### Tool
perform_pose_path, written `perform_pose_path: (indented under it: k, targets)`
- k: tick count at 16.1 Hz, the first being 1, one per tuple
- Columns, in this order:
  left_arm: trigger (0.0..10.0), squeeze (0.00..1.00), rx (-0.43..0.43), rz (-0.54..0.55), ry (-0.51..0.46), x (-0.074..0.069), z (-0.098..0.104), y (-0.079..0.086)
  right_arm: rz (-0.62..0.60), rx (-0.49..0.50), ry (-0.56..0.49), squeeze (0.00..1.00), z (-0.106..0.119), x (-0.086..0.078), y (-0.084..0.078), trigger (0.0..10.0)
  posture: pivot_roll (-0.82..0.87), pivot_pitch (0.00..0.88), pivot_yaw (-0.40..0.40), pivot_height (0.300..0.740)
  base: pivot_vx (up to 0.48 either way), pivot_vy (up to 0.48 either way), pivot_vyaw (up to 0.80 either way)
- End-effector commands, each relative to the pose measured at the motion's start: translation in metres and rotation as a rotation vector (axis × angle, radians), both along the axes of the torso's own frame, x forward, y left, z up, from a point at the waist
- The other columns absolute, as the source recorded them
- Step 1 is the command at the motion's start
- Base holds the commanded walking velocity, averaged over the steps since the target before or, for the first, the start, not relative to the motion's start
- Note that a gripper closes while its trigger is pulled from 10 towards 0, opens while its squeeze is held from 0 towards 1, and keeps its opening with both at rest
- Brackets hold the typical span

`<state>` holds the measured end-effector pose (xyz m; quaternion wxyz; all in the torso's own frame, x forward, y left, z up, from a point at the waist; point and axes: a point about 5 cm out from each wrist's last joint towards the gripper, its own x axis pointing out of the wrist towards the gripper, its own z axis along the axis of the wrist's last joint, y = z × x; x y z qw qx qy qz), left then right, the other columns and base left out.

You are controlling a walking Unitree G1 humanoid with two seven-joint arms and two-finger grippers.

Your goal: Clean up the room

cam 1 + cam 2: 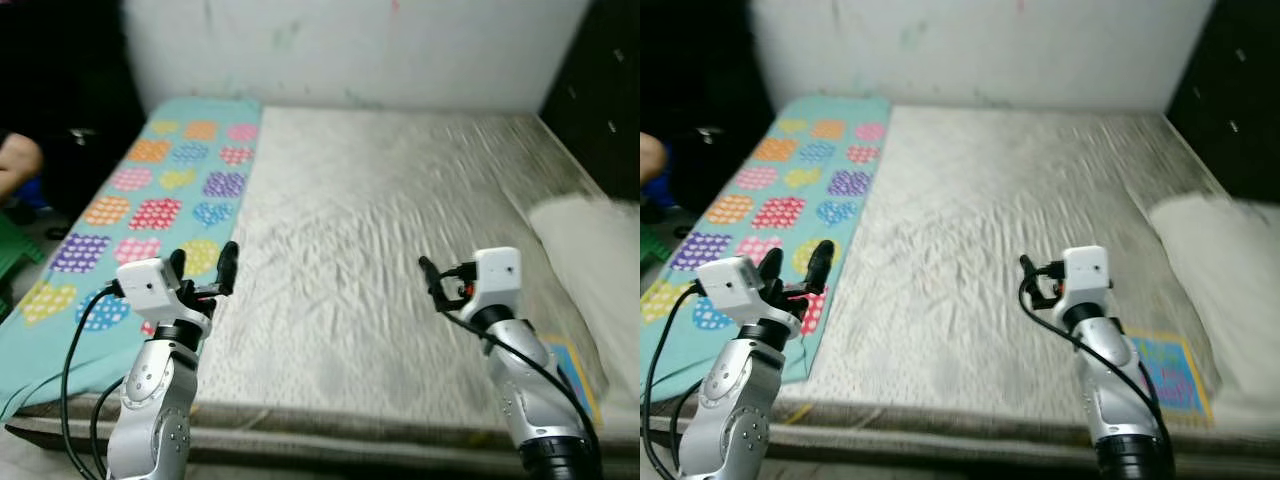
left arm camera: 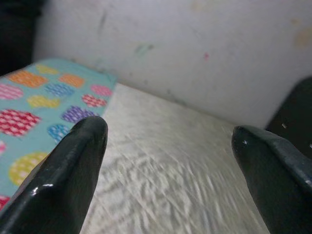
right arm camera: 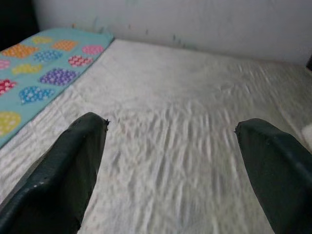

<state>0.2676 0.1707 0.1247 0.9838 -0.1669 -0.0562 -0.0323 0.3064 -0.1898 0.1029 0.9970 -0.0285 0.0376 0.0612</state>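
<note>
**A:** What is in front of the robot?

**B:** A bed (image 1: 380, 260) covered by a wrinkled off-white sheet (image 1: 360, 200), running up to a pale wall (image 1: 350, 50). Along the robot's left side of the bed lies a teal blanket (image 1: 150, 200) printed with colourful dotted shapes, flat and reaching from the wall end to the near edge. On the right side, near the dark headboard (image 1: 600, 90), rests a white pillow (image 1: 590, 250). Just in front of the pillow, at the near right edge of the bed, lies a small blue and yellow mat (image 1: 1168, 372).

**A:** Where are the grippers?

**B:** Both are raised above the near edge of the bed. The left gripper (image 1: 205, 265) hovers over the border between blanket and sheet. The right gripper (image 1: 432, 275) hovers over the bare sheet, left of the pillow.

**A:** Are they holding anything?

**B:** No. In each wrist view the two black fingers (image 2: 63, 180) stand wide apart with nothing between them, on the left and likewise on the right.

**A:** Anyone else there?

**B:** Part of a person (image 1: 15, 160) shows at the far left, beside the bed, blurred.
</note>
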Motion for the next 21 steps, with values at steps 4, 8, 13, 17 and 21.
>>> perform_pose_path:
  k: [4,8,13,17,21]
  targets:
    - [10.0,0.00,0.019,0.081,0.053,0.002,-0.004,0.012,0.023,0.003,-0.027,0.00,0.006,0.002,0.007,10.0,-0.06,0.000,-0.009,0.740,0.073,0.000,0.00]
    - [10.0,0.00,0.036,0.103,0.070,-0.001,-0.006,0.017,0.019,0.014,-0.037,0.00,0.007,-0.003,0.003,10.0,-0.06,0.000,-0.010,0.740,0.000,0.000,0.00]
    - [10.0,0.00,0.088,0.131,0.090,-0.017,-0.012,0.032,0.022,0.014,-0.048,0.00,0.006,-0.023,-0.007,10.0,-0.06,0.000,-0.011,0.740,0.000,0.000,0.00]
    - [10.0,0.00,0.157,0.151,0.155,-0.045,-0.027,0.053,0.009,0.029,-0.003,0.00,-0.001,-0.046,-0.027,10.0,-0.07,0.000,-0.008,0.740,0.000,0.000,0.00]
    - [10.0,0.00,0.137,0.135,0.164,-0.042,-0.028,0.048,-0.021,-0.040,0.017,0.00,-0.002,-0.043,-0.029,10.0,-0.07,0.000,-0.006,0.740,0.000,0.000,0.00]
